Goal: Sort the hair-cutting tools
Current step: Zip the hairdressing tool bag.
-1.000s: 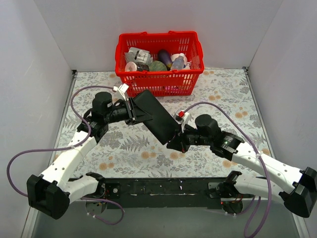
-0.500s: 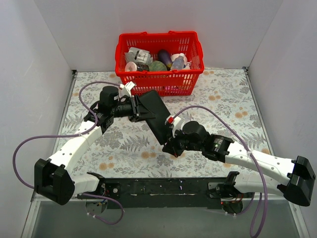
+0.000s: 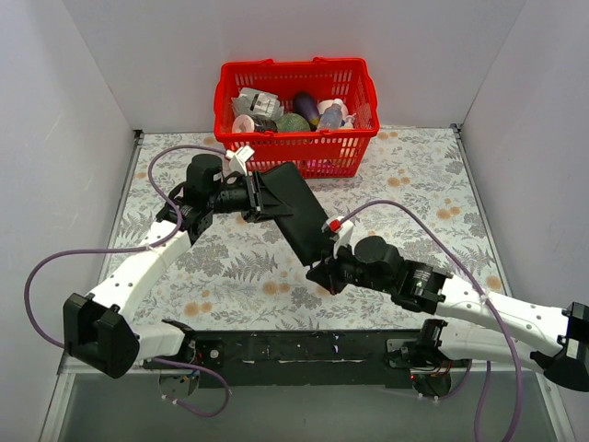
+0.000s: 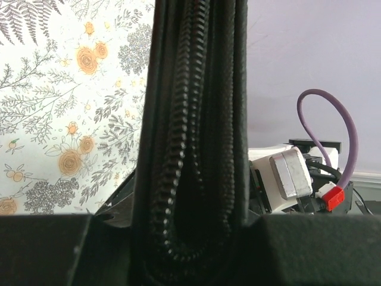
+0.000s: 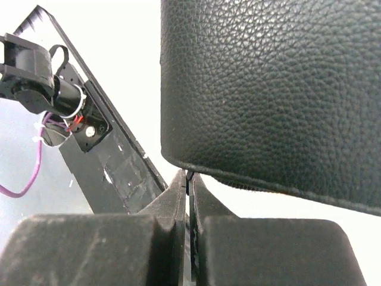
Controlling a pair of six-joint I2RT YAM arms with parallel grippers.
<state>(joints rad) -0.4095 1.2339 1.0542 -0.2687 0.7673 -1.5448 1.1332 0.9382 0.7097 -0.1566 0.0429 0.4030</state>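
Observation:
The flat black zipped case [image 3: 296,212] hangs above the table between both arms. My left gripper [image 3: 257,198] is shut on its far-left end; in the left wrist view the zipper edge of the case [image 4: 196,119] stands clamped between my gripper's [image 4: 193,241] fingers. My right gripper [image 3: 318,272] is at the case's near-right corner. In the right wrist view my gripper [image 5: 189,179] is shut on a thin black tab just under the leather corner of the case [image 5: 274,89]. No scissors or comb are in view.
A red plastic basket [image 3: 296,136] with bottles and packets stands at the back centre, just behind the case. Grey walls close in the left, right and back. The black mounting rail [image 3: 304,350] runs along the near edge.
The left gripper has carried its end of the case a little back toward the basket. The right arm's elbow has dropped nearer the front edge while its gripper stays at the case's corner.

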